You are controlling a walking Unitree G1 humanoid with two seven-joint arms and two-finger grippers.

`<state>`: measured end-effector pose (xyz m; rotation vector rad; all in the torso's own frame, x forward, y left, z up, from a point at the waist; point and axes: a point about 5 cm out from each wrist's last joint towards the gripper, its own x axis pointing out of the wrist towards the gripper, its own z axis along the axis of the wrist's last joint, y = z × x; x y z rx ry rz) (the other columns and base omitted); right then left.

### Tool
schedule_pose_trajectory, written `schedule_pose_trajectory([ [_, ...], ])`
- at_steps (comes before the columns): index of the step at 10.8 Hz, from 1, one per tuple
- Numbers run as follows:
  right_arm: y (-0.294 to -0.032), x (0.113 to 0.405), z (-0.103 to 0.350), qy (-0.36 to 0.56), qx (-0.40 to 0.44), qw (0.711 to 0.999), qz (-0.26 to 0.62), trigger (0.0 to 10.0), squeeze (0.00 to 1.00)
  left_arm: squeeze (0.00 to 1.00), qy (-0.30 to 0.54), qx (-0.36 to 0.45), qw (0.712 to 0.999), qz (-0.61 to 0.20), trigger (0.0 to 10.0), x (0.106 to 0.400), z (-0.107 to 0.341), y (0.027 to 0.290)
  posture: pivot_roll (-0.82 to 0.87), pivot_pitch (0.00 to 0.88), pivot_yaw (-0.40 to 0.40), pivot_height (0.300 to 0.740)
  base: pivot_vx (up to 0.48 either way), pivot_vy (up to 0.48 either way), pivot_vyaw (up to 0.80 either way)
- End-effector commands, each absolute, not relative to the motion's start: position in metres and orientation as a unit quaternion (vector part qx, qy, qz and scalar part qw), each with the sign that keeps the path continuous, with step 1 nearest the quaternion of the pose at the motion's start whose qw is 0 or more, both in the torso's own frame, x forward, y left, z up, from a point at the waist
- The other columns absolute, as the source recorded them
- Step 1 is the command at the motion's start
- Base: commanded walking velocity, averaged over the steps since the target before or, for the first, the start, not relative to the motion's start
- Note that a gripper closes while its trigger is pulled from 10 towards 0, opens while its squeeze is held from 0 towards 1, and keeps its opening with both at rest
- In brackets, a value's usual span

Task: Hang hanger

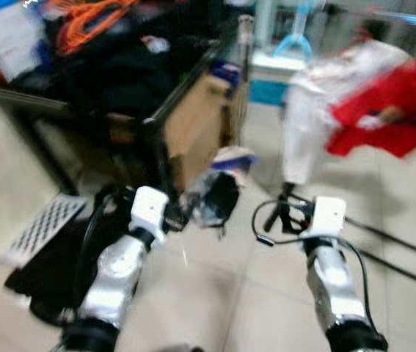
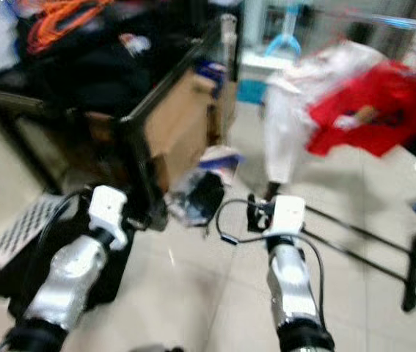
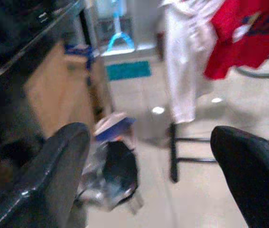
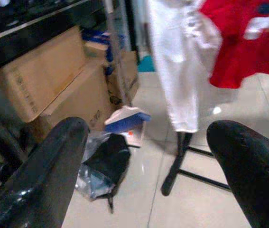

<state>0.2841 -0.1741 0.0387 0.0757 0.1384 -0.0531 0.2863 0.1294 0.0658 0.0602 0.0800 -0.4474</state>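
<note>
My left gripper [image 3: 148, 156] gapes wide and empty, left of the black metal clothes rack [image 1: 384, 246]; my right gripper [image 4: 148, 161] does likewise, nearer its foot. A white garment [image 1: 314, 110] and red shirt [image 1: 387, 110] hang there. I can't pick out the hanger in this blur; walking on risks striking the rack's foot.

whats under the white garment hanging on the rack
Under the white garment stands the black rack foot on pale floor tile, with a bright reflection beside it. The garment covers the upper part of the rack's post.
</note>
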Motion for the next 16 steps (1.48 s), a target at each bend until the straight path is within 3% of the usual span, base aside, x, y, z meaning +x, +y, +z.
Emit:
schedule_pose_trajectory([
  [1, -0.17, 0.284, 0.04, 0.066, 0.049, 0.996, -0.02, 10.0, 0.0, 0.0, 0.035, 0.027, 0.974, -0.224, 10.0, 0.289, 0.069, 0.134, -0.05, 0.0, 0.1, 0.74, 0.0, 0.0, -0.8],
  [6, -0.173, 0.281, 0.038, 0.063, 0.042, 0.997, -0.026, 10.0, 0.0, 0.0, 0.025, 0.026, 0.976, -0.214, 10.0, 0.291, 0.071, 0.133, -0.05, 0.0, 0.096, 0.74, 0.0, 0.48, -0.8],
  [7, -0.178, 0.282, 0.043, 0.039, 0.012, 0.998, -0.038, 10.0, 0.0, 0.0, 0.015, -0.027, 0.989, -0.145, 10.0, 0.301, 0.079, 0.143, -0.05, 0.0, 0.092, 0.74, 0.0, 0.0, -0.47],
  [8, -0.184, 0.282, 0.047, 0.029, 0.033, 0.997, -0.061, 10.0, 0.0, 0.0, 0.026, -0.105, 0.991, -0.075, 10.0, 0.305, 0.081, 0.154, -0.05, 0.0, 0.09, 0.74, 0.0, 0.0, 0.0],
  [11, -0.181, 0.285, 0.048, 0.034, 0.006, 0.998, -0.048, 10.0, 0.0, 0.0, 0.012, -0.031, 0.991, -0.131, 10.0, 0.3, 0.084, 0.136, -0.05, 0.0, 0.081, 0.74, 0.0, 0.0, 0.0],
  [16, -0.181, 0.296, 0.059, 0.015, -0.006, 0.998, -0.059, 10.0, 0.0, 0.0, -0.054, 0.016, 0.976, -0.21, 10.0, 0.303, 0.107, 0.108, -0.04, 0.0, 0.077, 0.74, 0.48, 0.0, 0.0],
])
